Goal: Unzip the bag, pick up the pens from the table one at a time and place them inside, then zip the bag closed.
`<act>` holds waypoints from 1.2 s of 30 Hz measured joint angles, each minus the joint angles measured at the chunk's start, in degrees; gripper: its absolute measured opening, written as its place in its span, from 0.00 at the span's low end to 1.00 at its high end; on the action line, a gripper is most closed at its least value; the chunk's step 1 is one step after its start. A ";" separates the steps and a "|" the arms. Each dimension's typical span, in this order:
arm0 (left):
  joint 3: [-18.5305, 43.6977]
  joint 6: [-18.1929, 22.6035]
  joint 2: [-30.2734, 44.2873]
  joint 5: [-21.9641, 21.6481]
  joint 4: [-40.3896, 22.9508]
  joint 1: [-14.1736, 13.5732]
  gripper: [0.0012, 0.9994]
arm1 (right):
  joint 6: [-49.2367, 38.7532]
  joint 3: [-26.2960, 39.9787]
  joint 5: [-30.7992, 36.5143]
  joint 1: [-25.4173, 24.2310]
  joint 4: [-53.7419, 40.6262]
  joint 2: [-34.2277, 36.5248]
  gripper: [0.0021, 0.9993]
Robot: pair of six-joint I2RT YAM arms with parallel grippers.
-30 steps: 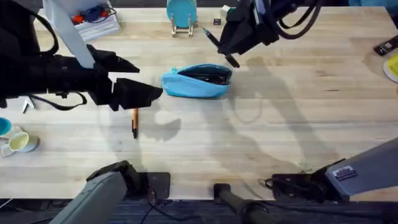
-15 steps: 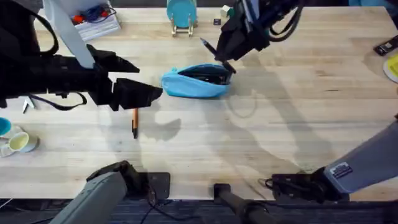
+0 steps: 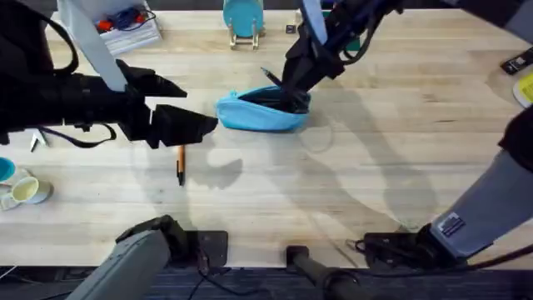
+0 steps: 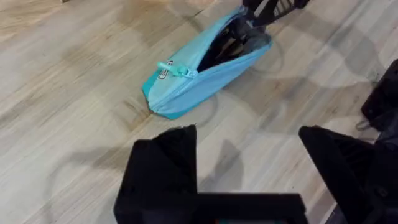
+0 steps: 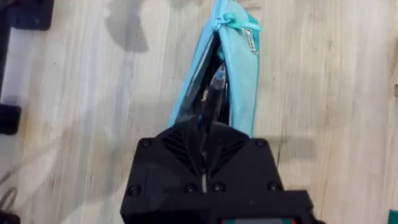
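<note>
Right gripper [image 3: 293,90] clamps dark pen [image 5: 213,93] in open bag [image 3: 262,109]; left gripper [image 3: 200,123] open over orange pen [image 3: 180,164]; disc stand [image 3: 243,20] far.

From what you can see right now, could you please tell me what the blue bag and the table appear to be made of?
The bag looks like soft woven fabric with a matte finish: it sags and creases around its open zipper. The table appears to be pale wood with a smooth, slightly satin surface, judging by the visible grain and the seams between plank strips. Whether it is solid wood or veneer cannot be told.
</note>
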 joint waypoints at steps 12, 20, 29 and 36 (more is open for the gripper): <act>0.00 0.00 0.00 0.00 0.00 0.00 1.00 | 0.00 0.00 -0.01 1.09 0.67 2.97 0.03; 0.00 0.00 0.00 0.00 0.00 0.00 0.99 | 0.00 0.00 -0.02 1.09 0.69 4.02 0.03; 0.00 0.02 0.00 0.00 0.00 0.00 0.99 | 0.02 0.00 0.01 1.09 0.66 4.01 0.18; 0.00 -0.01 0.00 0.00 0.00 0.00 1.00 | -0.20 0.00 -0.17 1.09 0.71 4.03 0.99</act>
